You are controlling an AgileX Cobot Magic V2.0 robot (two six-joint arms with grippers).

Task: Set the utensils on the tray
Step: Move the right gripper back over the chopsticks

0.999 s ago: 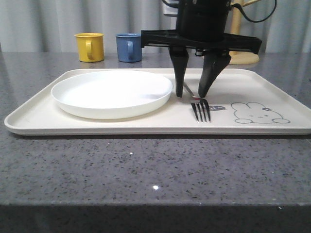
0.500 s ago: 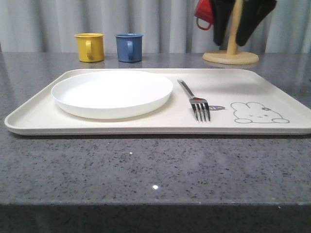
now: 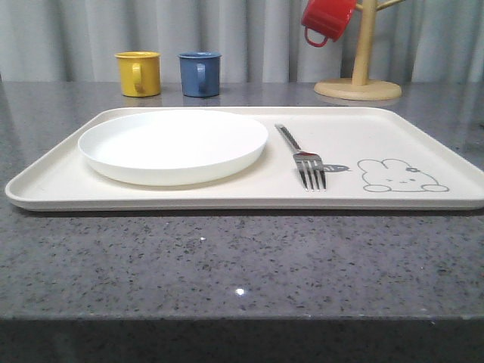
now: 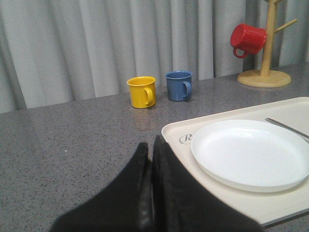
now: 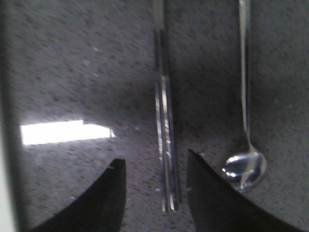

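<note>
Having dropped the fork (image 3: pixel 302 155) on the tray (image 3: pixel 53 178), my right gripper (image 5: pixel 155 191), jaws spread, now straddles the chopsticks (image 5: pixel 164 130); left gripper (image 4: pixel 150 183) pressed together.

Grey speckled stone desk (image 3: pixel 227 265), glossy, with small bright glints of light near its front edge. Behind the desk, pale grey pleated curtains (image 3: pixel 249 38) across the whole back. Against the curtains, at the desk's far edge: yellow mug (image 3: pixel 138 73), blue mug (image 3: pixel 200 73), wooden mug stand (image 3: pixel 358 87) with red mug (image 3: pixel 327 20) hung on it.
</note>
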